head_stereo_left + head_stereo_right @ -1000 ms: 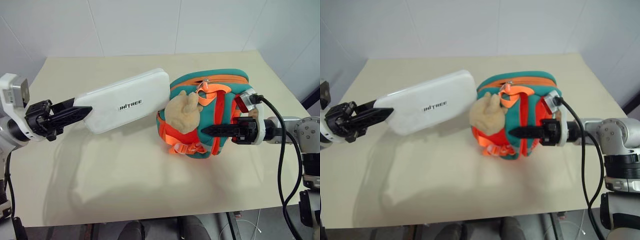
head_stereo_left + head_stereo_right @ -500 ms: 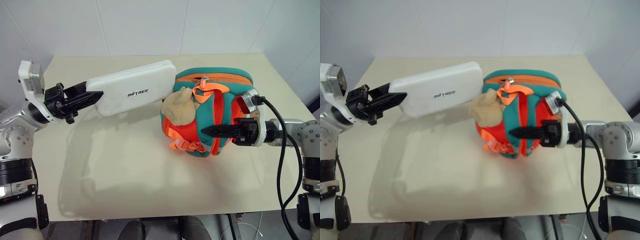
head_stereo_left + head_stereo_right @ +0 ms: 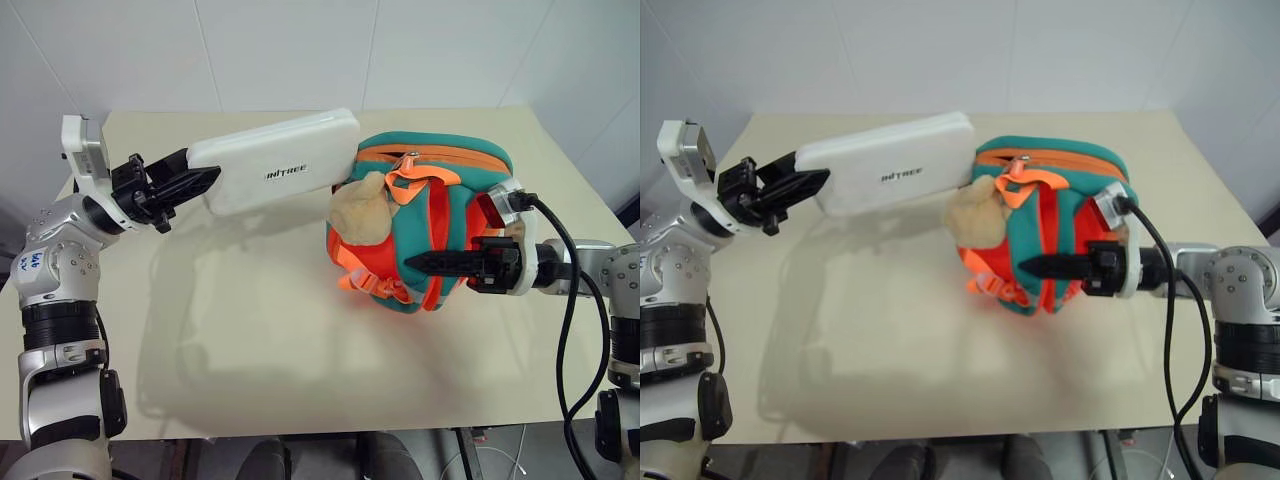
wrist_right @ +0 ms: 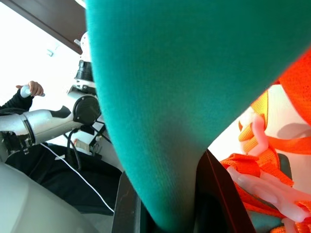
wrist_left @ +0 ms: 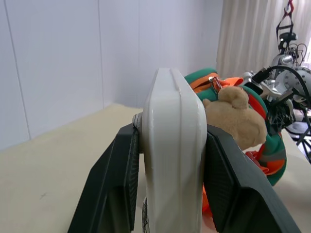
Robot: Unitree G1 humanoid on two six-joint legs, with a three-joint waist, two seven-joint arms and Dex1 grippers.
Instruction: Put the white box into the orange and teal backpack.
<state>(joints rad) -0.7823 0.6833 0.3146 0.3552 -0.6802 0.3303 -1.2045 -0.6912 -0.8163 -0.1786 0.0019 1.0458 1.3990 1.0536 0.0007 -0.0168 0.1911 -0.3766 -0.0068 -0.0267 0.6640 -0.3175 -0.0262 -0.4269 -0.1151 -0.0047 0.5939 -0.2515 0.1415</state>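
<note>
The left gripper (image 3: pixel 190 183) clamps the flat white plastic box (image 3: pixel 281 160) aloft, its far end touching the orange and teal fabric backpack (image 3: pixel 440 215). The right gripper (image 3: pixel 425 264) pinches a teal strap (image 4: pixel 184 97); the box isn't inside yet.

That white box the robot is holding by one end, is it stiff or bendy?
Probably stiff: the white box juts out straight from the left hand, gripped at one end, without sagging. Likely light, since that single end grip holds it aloft. Its smooth shell could be slippery.
</note>
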